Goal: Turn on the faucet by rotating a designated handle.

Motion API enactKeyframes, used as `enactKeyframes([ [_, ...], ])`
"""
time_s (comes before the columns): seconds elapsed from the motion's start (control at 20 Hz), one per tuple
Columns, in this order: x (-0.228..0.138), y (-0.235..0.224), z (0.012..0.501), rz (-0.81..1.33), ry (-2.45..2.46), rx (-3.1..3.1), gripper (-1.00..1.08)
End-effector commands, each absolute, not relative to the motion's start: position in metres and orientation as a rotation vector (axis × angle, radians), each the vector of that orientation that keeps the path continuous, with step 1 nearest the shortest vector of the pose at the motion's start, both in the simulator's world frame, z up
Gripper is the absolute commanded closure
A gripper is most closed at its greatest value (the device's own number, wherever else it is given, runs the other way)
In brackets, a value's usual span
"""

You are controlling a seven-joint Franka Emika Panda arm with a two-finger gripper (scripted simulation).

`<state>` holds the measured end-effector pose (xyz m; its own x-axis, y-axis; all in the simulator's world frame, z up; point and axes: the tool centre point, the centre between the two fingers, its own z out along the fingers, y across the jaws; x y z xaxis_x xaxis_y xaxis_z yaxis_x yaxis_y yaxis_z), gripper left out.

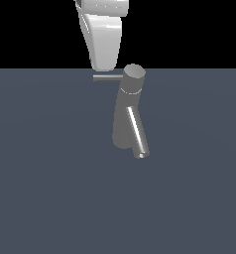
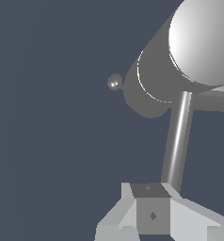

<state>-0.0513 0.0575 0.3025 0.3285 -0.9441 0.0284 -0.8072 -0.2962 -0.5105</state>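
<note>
Hanging from above, the end effector point(image 1: 104, 67) reaches down to the handle point(image 1: 107, 77), its white tip just over the rod's outer half; whether its fingers are spread or closed cannot be told from either view. In the wrist view one finger point(image 2: 151, 214) sits at the rod's free end. The handle projects sideways toward the exterior view's left from the capped top of the faucet point(image 1: 126, 106), which leans on the grey bench point(image 1: 45, 188), its shiny spout point(image 1: 138, 135) slanting downward.
</note>
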Motion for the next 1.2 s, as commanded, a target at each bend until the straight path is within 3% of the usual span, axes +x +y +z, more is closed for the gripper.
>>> enactKeyframes([
  [0.0, -0.042, 0.056, 0.299, -0.475, 1.587, -2.144, 1.08],
  [0.55, -0.021, 0.050, 0.292, -0.508, 1.672, -2.037, 1.08],
  [1.15, -0.033, 0.049, 0.284, -0.509, 1.673, -2.036, 1.08],
])
